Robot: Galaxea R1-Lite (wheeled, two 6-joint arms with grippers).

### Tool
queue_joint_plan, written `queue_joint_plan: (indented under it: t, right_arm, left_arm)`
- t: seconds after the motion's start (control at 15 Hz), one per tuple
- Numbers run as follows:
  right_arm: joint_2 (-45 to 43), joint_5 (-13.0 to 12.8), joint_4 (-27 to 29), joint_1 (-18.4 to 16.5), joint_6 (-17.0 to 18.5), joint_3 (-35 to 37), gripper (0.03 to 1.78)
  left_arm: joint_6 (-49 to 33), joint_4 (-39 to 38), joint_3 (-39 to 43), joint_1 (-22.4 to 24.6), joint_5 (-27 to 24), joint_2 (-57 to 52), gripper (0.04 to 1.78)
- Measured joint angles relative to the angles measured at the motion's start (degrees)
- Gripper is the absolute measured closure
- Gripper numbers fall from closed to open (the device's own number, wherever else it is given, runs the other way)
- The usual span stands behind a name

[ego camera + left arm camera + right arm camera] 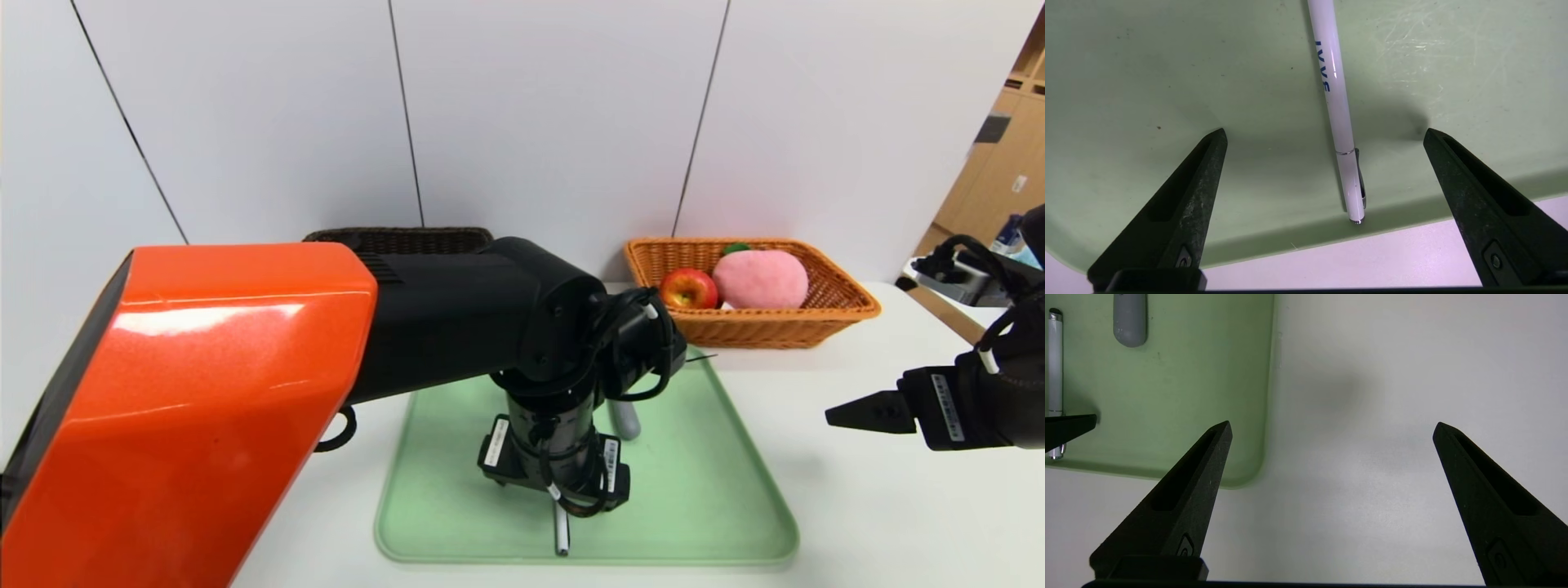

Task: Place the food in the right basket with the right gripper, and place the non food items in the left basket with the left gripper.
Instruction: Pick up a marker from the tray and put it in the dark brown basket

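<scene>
- Left wrist view shows the left gripper point(1325, 134) spread wide, astride the pen point(1340, 118) on the green tray point(1126, 81), not touching
- Step: picking up the pen; next, lower, squeeze, carry to the dark basket point(400, 239)
- Right gripper point(1331, 428) hangs released over bare table; apple point(688, 287) and peach point(761, 278) sit in the orange basket point(841, 306)

Pen point(1337, 106): blue capital lettering printed along white barrel, seen upside down and partly cut by glare; reads roughly "IVVS", exact word unclear. Print sits on barrel half away from clip, toward 12 o'clock in left wrist view.

Left gripper point(555, 490): white barcode stickers on both sides of wrist housing, at 9 and 3 o'clock of it; codes too small to read.

Right gripper point(849, 412): white barcode sticker on housing, print illegible.

No other readable text, brand or number.
</scene>
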Motion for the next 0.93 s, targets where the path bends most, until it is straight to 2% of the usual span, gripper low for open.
queue_joint_plan:
  t: [0.4,0.6,0.87,0.93]
  right_arm:
    - [-0.60,0.16,-0.06,0.35,-0.09,0.11,0.11]
    - [-1.18,0.22,-0.09,0.50,-0.11,-0.10,0.11]
    - [-1.99,0.33,-0.06,0.85,-0.17,-0.09,0.11]
    - [-2.21,0.33,-0.01,1.05,-0.28,-0.01,0.11]
  left_arm:
    - [0.00,0.16,-0.02,-0.10,0.12,0.28,0.13]
    - [0.59,0.63,0.00,-0.11,2.21,0.69,0.62]
    - [1.63,0.63,0.00,-0.35,2.93,0.99,1.02]
    - [1.68,0.49,0.02,-0.38,2.93,1.07,1.27]
